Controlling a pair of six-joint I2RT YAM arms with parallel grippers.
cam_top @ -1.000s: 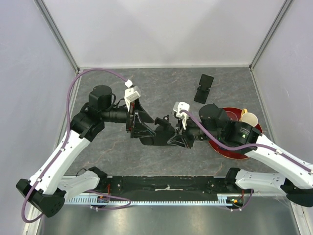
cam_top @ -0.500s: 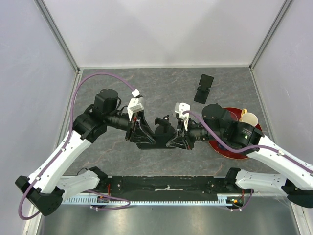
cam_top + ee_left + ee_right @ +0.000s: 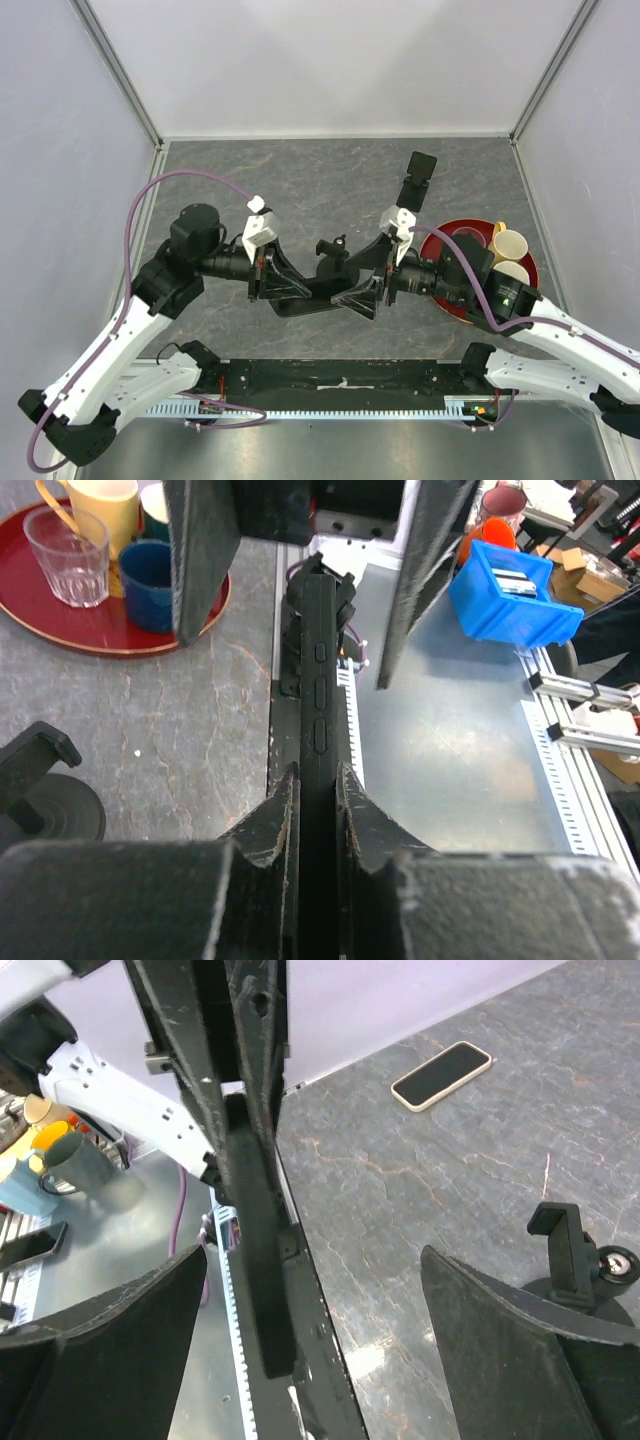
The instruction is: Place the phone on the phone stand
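Observation:
The phone is black and is held on edge, level above the table's near middle. My left gripper is shut on its left end. In the left wrist view the fingers press both faces of the phone. My right gripper stands open around the phone's other end without touching it. In the right wrist view the phone hangs nearer one of the wide-apart fingers of my right gripper. The black phone stand sits on the table just beyond the phone, also seen in the stand and stand.
A red tray with a yellow mug, a glass and a blue cup stands at the right. A dark flat object lies at the back. A pale-cased phone lies flat near the left wall.
My left gripper has shut on the phone and my right gripper has opened off it. My left arm has shifted toward the near edge with the phone.

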